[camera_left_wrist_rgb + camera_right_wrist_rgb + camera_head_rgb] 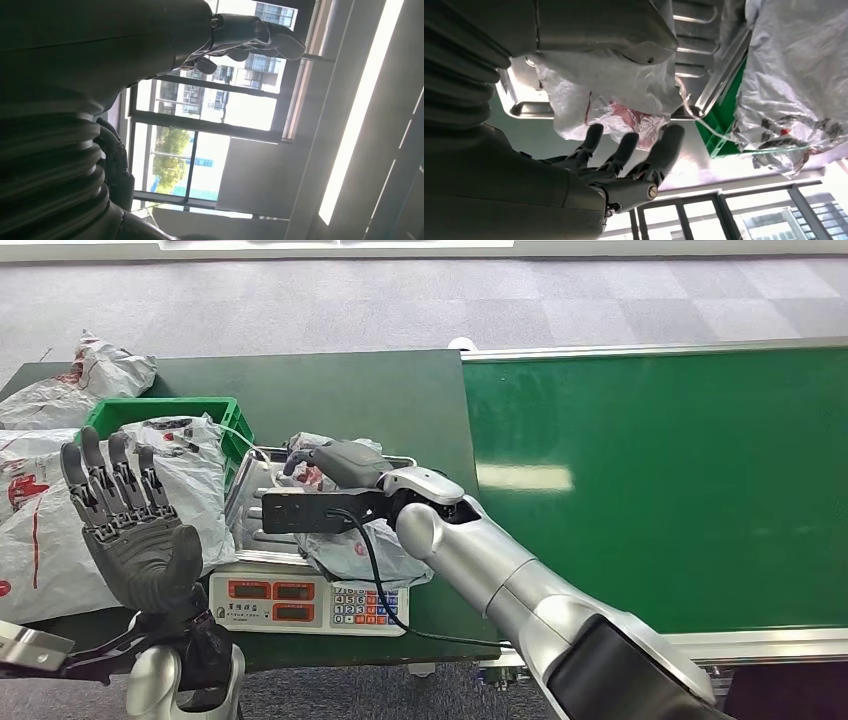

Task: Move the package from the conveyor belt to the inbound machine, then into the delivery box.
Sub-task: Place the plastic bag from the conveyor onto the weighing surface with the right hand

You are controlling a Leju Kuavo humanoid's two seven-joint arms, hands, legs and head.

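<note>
Crinkled white plastic package (604,95), red print, below our right hand (624,155); wrist view shows fingers (669,145) open; left hand (135,530) spread, empty.

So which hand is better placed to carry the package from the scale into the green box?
The right hand: it is already at the package on the scale's steel tray, open above it. The left hand is raised, open and empty, beside the green box.
</note>
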